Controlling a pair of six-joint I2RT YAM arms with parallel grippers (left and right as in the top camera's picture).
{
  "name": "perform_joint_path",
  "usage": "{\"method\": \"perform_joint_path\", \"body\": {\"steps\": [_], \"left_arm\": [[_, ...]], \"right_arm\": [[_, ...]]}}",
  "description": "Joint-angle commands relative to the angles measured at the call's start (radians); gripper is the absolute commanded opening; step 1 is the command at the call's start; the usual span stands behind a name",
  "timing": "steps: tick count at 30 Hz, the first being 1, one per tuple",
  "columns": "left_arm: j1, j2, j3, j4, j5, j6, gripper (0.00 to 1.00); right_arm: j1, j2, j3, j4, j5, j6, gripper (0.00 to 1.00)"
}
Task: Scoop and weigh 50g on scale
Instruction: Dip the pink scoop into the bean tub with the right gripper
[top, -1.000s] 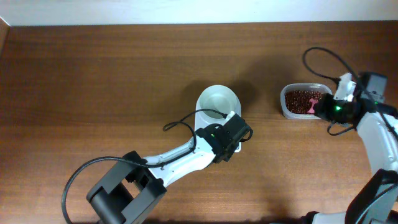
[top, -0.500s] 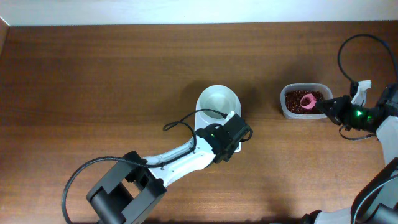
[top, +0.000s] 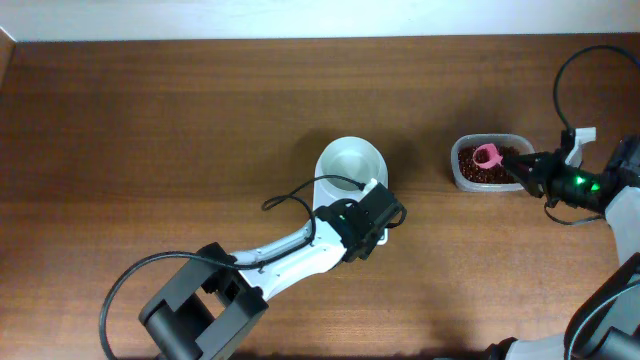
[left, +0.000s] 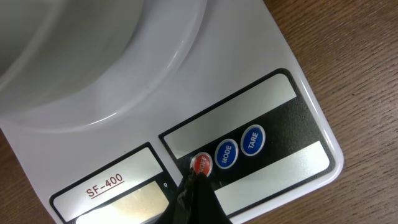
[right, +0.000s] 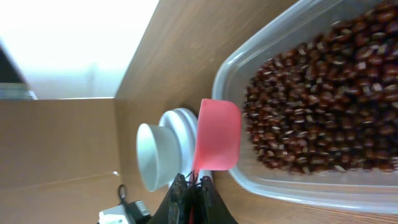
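Mid-desk (top: 150, 120), the white scale (left: 267, 50) carries a round white bowl (top: 351, 163), empty as I see it from overhead. My left fingers (left: 198, 194), pressed together, rest their tip on the scale's red button (left: 200, 163), just beside two blue buttons (left: 252, 140). A black cable (top: 290, 195) loops beside the bowl. Well to the right, a clear container (top: 456, 168) holds red beans (top: 480, 176). My right fingers (right: 181, 198) are clamped on a pink scoop (right: 217, 134), held upright over the beans. Whether it holds any, I cannot tell.

Glossy white plastic scale (left: 205, 93), wood-grain table (top: 150, 120)
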Motion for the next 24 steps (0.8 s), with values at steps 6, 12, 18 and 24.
{"method": "perform_joint_path", "body": {"steps": [6, 12, 18, 24], "left_arm": [[0.002, 0.01, -0.009, -0.002, -0.003, 0.0, 0.0], [0.002, 0.009, -0.009, -0.006, 0.016, -0.001, 0.0], [0.002, -0.074, -0.008, -0.085, 0.014, -0.012, 0.0], [0.013, -0.293, -0.008, -0.236, 0.011, -0.035, 0.0]], "right_arm": [[0.002, 0.005, 0.016, -0.011, -0.195, 0.003, 0.04], [0.072, 0.005, 0.016, -0.003, -0.21, 0.018, 0.04], [0.138, 0.005, 0.016, 0.001, -0.206, 0.018, 0.04], [0.203, 0.005, 0.016, 0.005, -0.204, 0.07, 0.04]]}}
